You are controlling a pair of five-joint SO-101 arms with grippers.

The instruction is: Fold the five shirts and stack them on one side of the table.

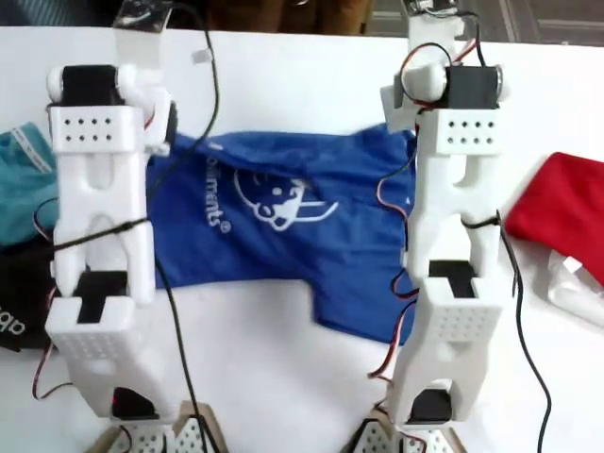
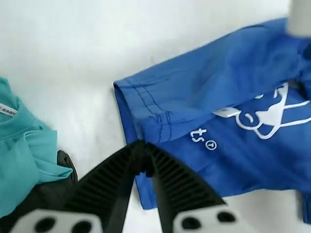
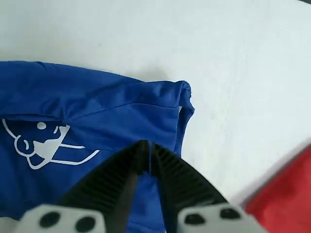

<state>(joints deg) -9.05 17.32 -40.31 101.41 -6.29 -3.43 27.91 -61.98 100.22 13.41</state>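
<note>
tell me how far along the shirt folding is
Early. Done: nothing clearly folded. In hand: the blue shirt lies spread mid-table, left gripper and right gripper each shut but empty just over it. Remaining: folding it, then the heaped teal shirt and black shirt, the red shirt, and stacking.

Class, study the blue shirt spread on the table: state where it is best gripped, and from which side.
Grip the blue shirt at its sleeve hems, the left hem and the right hem, coming down from above at the outer ends. It lies flat on the table, so probably only those doubled, raised hems give an edge to pinch.
</note>
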